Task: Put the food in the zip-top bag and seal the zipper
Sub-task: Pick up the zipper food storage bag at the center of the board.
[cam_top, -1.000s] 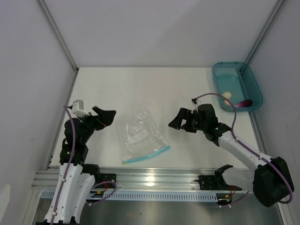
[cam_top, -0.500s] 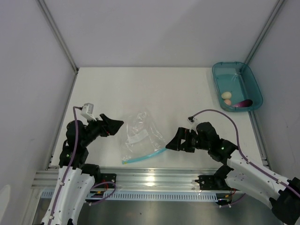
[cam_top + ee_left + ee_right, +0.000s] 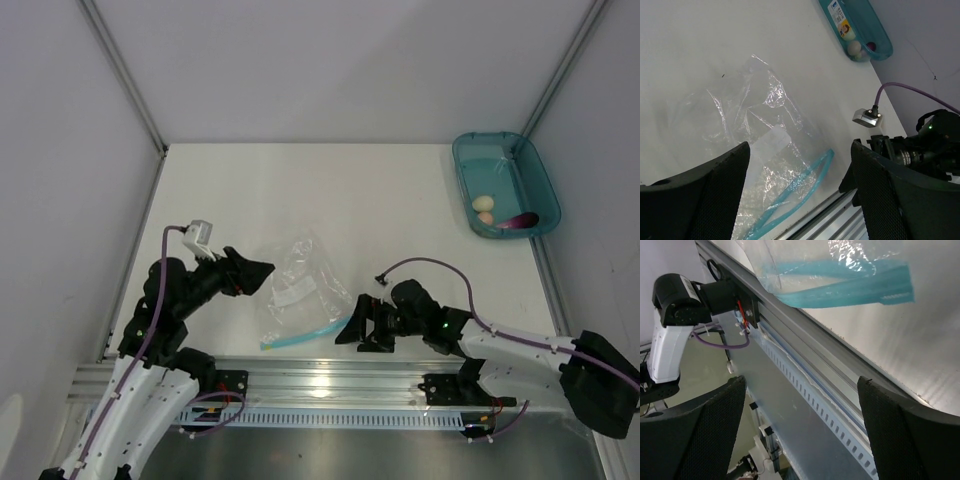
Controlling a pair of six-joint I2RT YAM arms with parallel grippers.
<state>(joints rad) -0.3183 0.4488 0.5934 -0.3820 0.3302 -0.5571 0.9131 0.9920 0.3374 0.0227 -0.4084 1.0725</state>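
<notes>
The clear zip-top bag (image 3: 300, 285) lies flat and empty near the table's front edge. Its teal zipper (image 3: 312, 332) runs along the near side and looks slightly parted in the left wrist view (image 3: 801, 186). The food lies in the teal tray (image 3: 540, 190) at the far right: a cream piece (image 3: 483, 203), a peach piece (image 3: 486, 217) and a dark purple piece (image 3: 520, 221). My left gripper (image 3: 258, 275) is open and empty just left of the bag (image 3: 752, 145). My right gripper (image 3: 352, 332) is open and empty, low, by the zipper's right end (image 3: 855, 282).
The metal rail (image 3: 330, 375) runs along the table's front edge, just below the bag. The tray also shows far off in the left wrist view (image 3: 860, 30). The left arm's base (image 3: 677, 310) shows in the right wrist view.
My right gripper has swung from mid-table down and left to the zipper's right end. My left gripper has moved right, closer to the bag. The bag and food have not moved.
</notes>
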